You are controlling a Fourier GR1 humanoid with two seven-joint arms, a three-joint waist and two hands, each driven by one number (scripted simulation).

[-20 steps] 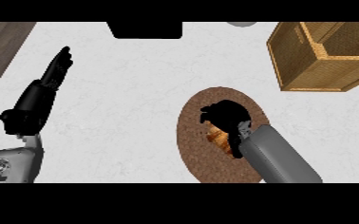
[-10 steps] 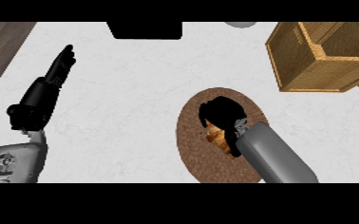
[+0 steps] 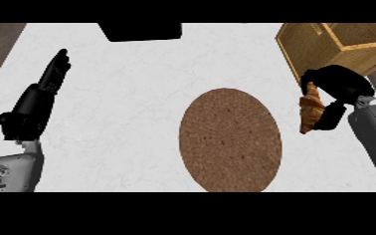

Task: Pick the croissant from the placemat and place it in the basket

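Croissant (image 3: 311,110) hangs upright in my right hand (image 3: 339,92), fingers curled round it, at the frame's right edge; I see the basket (image 3: 312,45) just above, toward upper right.

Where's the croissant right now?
In the head view the croissant is at the right side, held in the right hand, off the placemat and just below the basket.
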